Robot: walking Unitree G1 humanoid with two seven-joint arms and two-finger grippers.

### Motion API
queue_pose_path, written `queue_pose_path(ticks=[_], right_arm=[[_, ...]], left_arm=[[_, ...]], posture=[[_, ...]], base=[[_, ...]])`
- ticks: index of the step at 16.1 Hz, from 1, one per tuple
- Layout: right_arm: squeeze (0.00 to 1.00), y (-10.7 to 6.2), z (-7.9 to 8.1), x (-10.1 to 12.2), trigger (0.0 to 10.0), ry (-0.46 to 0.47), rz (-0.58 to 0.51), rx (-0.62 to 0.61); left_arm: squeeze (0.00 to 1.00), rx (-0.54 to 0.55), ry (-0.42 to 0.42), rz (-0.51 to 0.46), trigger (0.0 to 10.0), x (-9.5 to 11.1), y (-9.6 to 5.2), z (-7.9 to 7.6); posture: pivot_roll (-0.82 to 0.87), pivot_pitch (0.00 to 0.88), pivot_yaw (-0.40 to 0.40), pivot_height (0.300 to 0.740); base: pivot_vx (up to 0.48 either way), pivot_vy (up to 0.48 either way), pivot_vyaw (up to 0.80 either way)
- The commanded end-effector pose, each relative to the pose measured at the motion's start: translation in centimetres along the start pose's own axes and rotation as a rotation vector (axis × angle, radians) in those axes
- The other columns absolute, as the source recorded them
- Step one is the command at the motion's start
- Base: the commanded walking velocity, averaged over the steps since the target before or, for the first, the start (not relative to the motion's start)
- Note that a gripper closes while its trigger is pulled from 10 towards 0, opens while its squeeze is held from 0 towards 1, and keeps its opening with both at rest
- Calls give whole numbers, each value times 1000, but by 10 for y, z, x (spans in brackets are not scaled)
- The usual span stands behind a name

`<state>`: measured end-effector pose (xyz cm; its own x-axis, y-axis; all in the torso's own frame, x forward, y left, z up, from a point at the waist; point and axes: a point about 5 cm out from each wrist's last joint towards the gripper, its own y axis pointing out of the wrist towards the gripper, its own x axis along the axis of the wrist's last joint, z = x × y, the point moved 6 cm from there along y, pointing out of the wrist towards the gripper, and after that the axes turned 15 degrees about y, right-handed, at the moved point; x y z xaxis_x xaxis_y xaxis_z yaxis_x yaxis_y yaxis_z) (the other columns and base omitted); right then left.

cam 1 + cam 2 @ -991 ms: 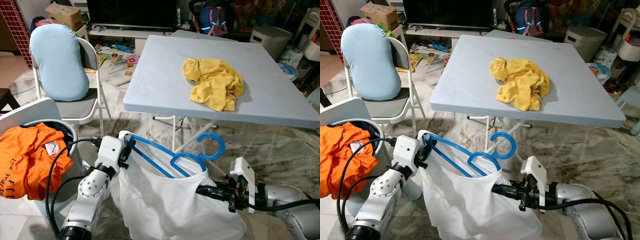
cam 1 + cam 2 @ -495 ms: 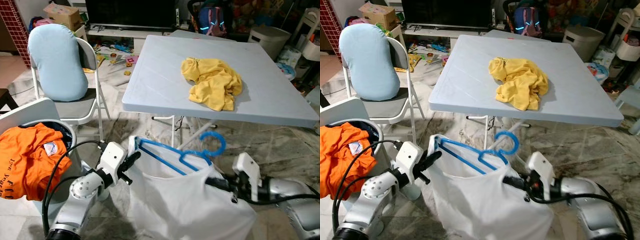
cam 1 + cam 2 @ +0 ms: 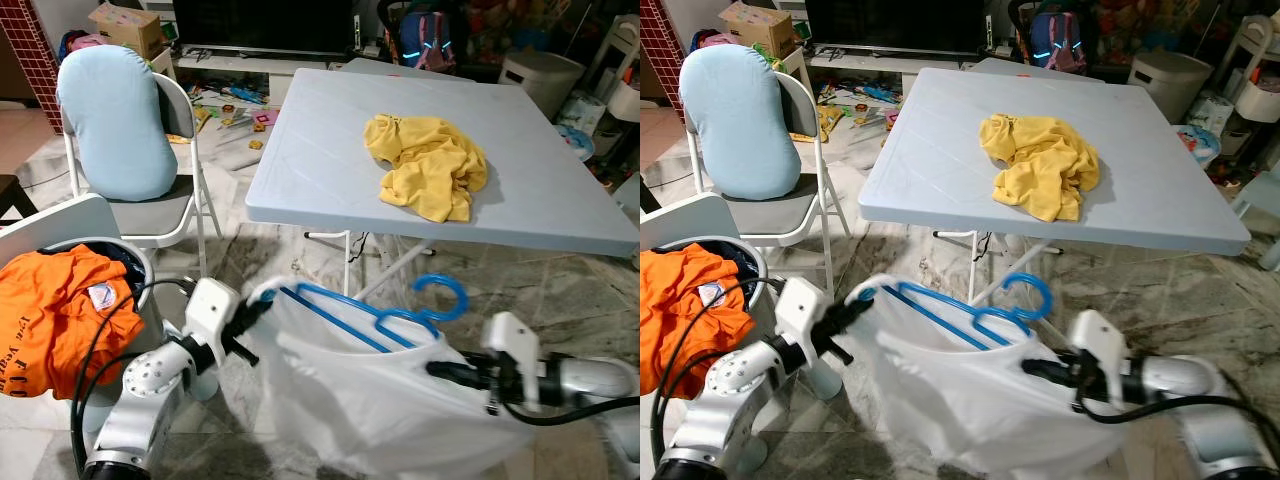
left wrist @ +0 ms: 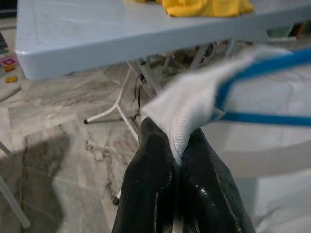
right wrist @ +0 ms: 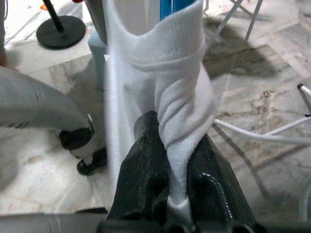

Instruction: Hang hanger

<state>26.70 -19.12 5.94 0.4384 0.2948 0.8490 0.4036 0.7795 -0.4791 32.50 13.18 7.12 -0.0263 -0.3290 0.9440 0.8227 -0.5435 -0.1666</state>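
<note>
1. Beyond both grippers, on the far side of the cloth they carry, stands the square pale-blue folding table (image 3: 330,150) with a crumpled yellow shirt (image 3: 428,165) on top. Neither has shifted against the other over the last second; only the head camera has swung a little.

2. Between the two grippers stretches the white knit garment (image 3: 370,390). A second ago it hung as a deep sack; now it is pulled wider and flatter, and its lower part is smeared by motion. I judge the arms have spread and swung it, tightening the neck opening.

3. Well to the outer side of the left gripper sits the round grey laundry basket (image 3: 140,262) draped with an orange shirt (image 3: 55,315), unchanged.

4. Just inside the stretched opening lies the blue plastic hanger (image 3: 375,315), one shoulder bar running to the left gripper and its hook (image 3: 443,297) poking up near the right one. The hook now sits about as high as before and has shifted only a little, along with the right gripper, so there is no sign of the hanger seating, and one shoulder looks uncovered.

5. The left gripper (image 4: 176,160) has its fingers pinched together on the garment's ribbed edge, beside the hanger's end.

6. The right gripper (image 5: 177,179) is clamped on a twisted fold of the same cloth.

7. Hanging has not begun; no rail is visible.
</note>
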Motion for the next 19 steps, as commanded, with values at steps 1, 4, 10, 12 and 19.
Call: queue_pose_path(ticks=[1, 4, 10, 12, 19], right_arm=[[0, -18, -9, 2, 10000, -2, -6, -21], [0, -41, 0, -5, 10000, -53, 59, 56], [0, -64, 24, 51, 10000, -50, -122, 216], [0, -61, 25, 71, 10000, -40, -222, 219], [0, 1, 9, 67, 10000, -20, -263, 32]], left_arm=[[0, 86, -2, -57, 0, 18, 2, 21], [0, 203, -41, -68, 0, 19, -2, 44], [0, 183, -85, -6, 0, 1, -1, 36], [0, 142, -91, 6, 0, -2, 4, 25], [1000, 38, -39, 80, 10000, -18, 22, -36]], posture=[[45, 15, -54, 740], [42, 18, -54, 740], [33, 17, -44, 740], [32, 15, -44, 740], [33, 28, -45, 740]], base=[[0, 0, 0], [0, 0, 0], [0, 0, 0], [0, 0, 0], [0, 0, 0]])
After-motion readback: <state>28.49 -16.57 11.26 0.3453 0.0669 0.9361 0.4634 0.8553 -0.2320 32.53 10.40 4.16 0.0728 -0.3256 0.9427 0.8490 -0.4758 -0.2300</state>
